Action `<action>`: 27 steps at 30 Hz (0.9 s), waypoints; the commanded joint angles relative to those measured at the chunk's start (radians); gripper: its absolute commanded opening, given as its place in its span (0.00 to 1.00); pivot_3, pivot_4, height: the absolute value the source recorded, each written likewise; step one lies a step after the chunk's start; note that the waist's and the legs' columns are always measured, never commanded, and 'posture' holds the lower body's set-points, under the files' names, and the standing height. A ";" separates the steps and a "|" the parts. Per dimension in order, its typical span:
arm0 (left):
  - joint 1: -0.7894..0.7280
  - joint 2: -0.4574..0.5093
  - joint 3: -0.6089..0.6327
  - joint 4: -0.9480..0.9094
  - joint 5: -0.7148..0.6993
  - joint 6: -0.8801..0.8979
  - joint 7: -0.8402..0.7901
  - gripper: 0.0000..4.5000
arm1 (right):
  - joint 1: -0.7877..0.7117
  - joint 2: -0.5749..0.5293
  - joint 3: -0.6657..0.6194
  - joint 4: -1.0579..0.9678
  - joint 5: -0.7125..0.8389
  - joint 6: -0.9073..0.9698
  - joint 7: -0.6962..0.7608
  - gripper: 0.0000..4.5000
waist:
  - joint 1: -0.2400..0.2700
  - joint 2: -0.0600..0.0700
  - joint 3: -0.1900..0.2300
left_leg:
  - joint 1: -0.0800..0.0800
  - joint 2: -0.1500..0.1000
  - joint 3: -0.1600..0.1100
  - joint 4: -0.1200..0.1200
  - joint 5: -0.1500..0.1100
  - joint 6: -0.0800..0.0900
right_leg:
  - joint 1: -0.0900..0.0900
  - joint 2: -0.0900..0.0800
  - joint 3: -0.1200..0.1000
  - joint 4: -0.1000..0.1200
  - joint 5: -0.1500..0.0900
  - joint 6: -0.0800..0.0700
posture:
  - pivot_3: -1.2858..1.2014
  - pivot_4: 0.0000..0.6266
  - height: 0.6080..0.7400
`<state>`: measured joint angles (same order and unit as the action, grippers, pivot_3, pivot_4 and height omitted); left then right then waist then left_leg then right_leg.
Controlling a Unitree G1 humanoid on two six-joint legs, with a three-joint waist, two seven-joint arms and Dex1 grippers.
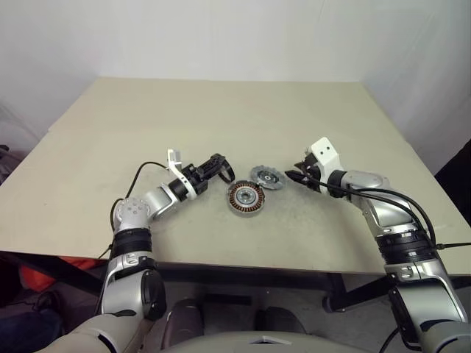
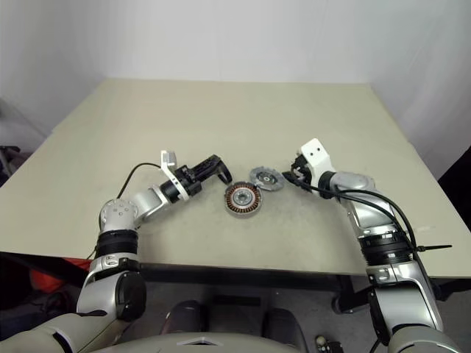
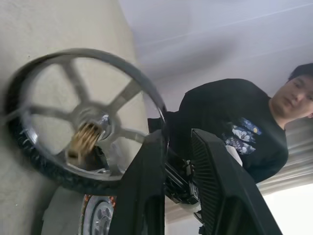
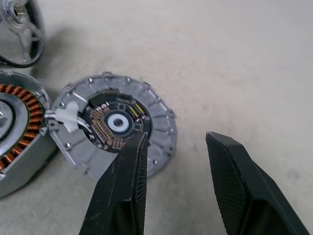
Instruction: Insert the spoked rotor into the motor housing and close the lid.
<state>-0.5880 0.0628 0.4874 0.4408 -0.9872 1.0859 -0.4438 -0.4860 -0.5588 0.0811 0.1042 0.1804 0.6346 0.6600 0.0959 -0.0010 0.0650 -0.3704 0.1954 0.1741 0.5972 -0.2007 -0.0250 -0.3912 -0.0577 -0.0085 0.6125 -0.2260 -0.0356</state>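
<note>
Left gripper (image 1: pixel 221 170) clamps the spoked rotor (image 3: pixel 80 122) by its black rim, above the desk (image 1: pixel 221 118) beside the copper-wound motor housing (image 1: pixel 245 198); right gripper (image 4: pixel 171 161), fingers apart, nears the grey lid (image 4: pixel 115 125).

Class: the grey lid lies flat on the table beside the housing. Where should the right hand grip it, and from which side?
Grip the lid by its thin rim, coming from its free right side, away from the housing that touches its left edge. It lies flat, so one finger must slip under the edge. The right hand hovers open there.
</note>
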 commanded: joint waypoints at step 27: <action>0.076 0.040 -0.040 -0.081 0.045 -0.106 0.008 0.20 | -0.041 0.028 -0.007 -0.019 -0.007 -0.009 -0.004 0.42 | 0.001 0.000 0.000 | 0.001 0.000 0.000 0.000 -0.001 0.001 | 0.002 0.000 -0.001 -0.002 0.000 0.000 | 0.52 0.00 1.00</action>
<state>-0.4902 0.0948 0.4483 0.3892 -0.9385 0.9937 -0.4274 -0.4999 -0.5300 0.0831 0.1045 0.1754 0.6355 0.6551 0.0969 -0.0009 0.0650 -0.3694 0.1956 0.1741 0.5971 -0.2013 -0.0240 -0.3892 -0.0579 -0.0092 0.6107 -0.2260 -0.0355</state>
